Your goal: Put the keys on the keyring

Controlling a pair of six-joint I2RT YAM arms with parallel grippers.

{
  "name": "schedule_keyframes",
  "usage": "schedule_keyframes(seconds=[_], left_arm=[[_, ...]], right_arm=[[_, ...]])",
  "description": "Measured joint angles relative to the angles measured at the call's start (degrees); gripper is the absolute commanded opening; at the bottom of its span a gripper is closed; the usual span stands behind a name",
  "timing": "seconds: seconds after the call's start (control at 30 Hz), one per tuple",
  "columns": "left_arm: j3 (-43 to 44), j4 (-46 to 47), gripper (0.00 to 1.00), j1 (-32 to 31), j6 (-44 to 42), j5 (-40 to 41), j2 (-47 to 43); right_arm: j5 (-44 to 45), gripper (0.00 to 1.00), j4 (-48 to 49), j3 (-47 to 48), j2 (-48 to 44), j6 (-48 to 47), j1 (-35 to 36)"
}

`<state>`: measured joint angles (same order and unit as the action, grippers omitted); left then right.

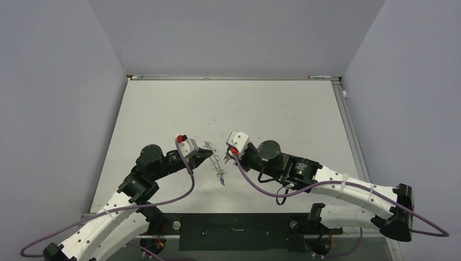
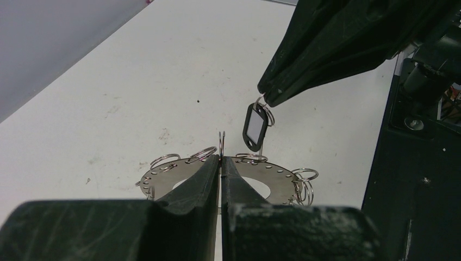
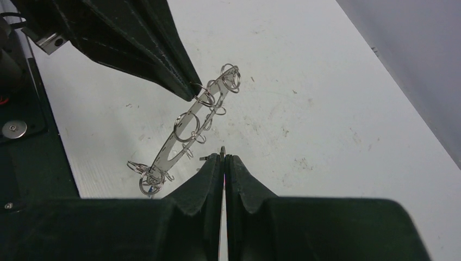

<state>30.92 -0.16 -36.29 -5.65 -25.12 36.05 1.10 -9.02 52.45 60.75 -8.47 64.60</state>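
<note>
Right now your left gripper (image 2: 220,159) is clamped on the rim of the keyring (image 2: 163,175), holding it between the 2 arms. Your right gripper (image 3: 223,157) is pinched shut on the key (image 2: 255,128), which hangs black head down just beside the ring's wire loops; whether they touch is unclear. The blue tag (image 1: 222,182) sits at the ring's near end.
</note>
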Motion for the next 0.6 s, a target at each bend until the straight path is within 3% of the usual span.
schedule_keyframes(seconds=[0.6], left_arm=[[1.09,-0.09,0.0,-0.04,1.16,0.02,2.43]], right_arm=[[-5.05,0.05,2.91,0.7,3.76,-2.49,0.0]])
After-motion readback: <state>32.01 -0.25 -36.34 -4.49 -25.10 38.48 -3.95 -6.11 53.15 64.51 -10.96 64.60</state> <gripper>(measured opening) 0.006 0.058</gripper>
